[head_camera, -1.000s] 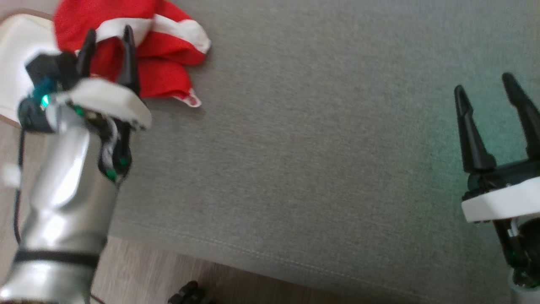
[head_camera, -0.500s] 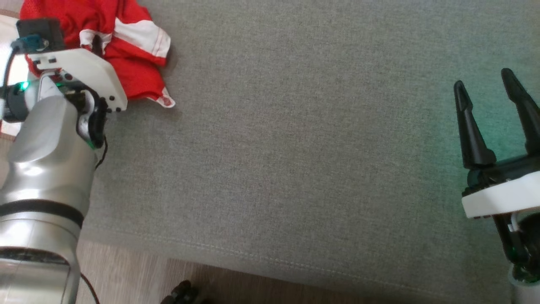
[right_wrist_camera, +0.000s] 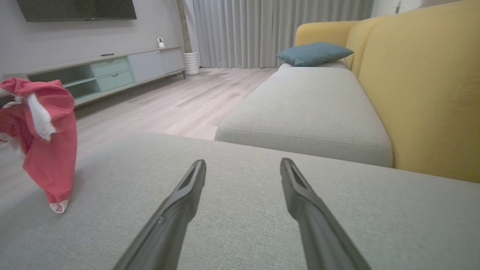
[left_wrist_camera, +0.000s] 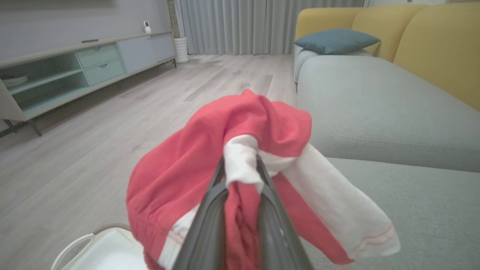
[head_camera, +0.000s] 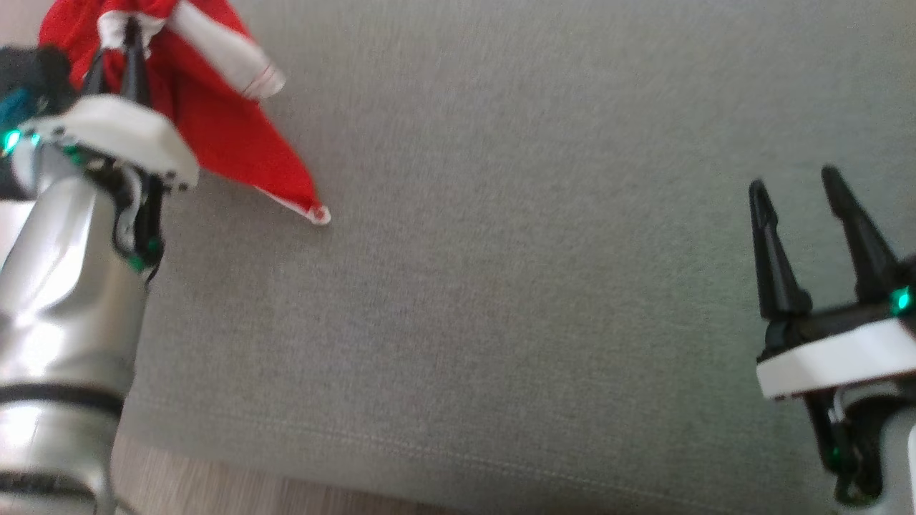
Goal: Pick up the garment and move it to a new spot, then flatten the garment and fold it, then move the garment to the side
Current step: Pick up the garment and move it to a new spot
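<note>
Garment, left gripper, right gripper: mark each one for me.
garment (head_camera: 229,143), head view, red panel hanging under the grip.
left gripper (left_wrist_camera: 240,165), left wrist view, between the fingertips, shut on the white band.
right gripper (head_camera: 794,180), head view, open gap between the fingertips.
</note>
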`<state>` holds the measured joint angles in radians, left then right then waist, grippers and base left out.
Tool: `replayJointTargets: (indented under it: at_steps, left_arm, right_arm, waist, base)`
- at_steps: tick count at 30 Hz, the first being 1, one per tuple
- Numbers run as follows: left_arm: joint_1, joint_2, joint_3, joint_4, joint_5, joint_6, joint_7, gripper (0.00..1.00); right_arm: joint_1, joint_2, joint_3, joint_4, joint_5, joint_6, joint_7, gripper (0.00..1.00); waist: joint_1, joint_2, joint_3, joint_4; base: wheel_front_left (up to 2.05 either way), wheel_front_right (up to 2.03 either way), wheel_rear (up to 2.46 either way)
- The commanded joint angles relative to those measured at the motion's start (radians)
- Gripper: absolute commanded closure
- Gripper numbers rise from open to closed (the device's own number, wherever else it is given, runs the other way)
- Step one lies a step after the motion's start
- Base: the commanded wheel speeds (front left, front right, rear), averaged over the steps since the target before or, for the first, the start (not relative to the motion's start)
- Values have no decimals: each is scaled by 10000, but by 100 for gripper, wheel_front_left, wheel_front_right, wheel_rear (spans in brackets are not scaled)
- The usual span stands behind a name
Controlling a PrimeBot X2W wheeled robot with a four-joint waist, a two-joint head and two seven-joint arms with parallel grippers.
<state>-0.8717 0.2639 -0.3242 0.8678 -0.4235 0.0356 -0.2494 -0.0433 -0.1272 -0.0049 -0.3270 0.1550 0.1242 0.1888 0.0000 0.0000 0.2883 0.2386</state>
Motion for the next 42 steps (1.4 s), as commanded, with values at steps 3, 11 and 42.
replayJointTargets:
  at_steps: [3,11,42]
  left_arm:
    - [964,933,507,-1861,292,251,-120,100]
    - [3649,1461,451,-6078,435,1186,674,100]
    - [3870,-1498,-3397,-4880,692,146,1254,0]
  right_arm:
    - [318,228,111,-217,-30,65,-212,0]
    - [1056,593,-60,-169,48,65,-312,0]
    - [417,768,684,924,696,65,-1350,0]
  waist:
    - [0,0,-1219,-460]
    - [0,0,-2035,-1162]
    - [0,0,-376,-5739]
  base:
    - [0,0,0]
    - [0,0,0]
    - [0,0,0]
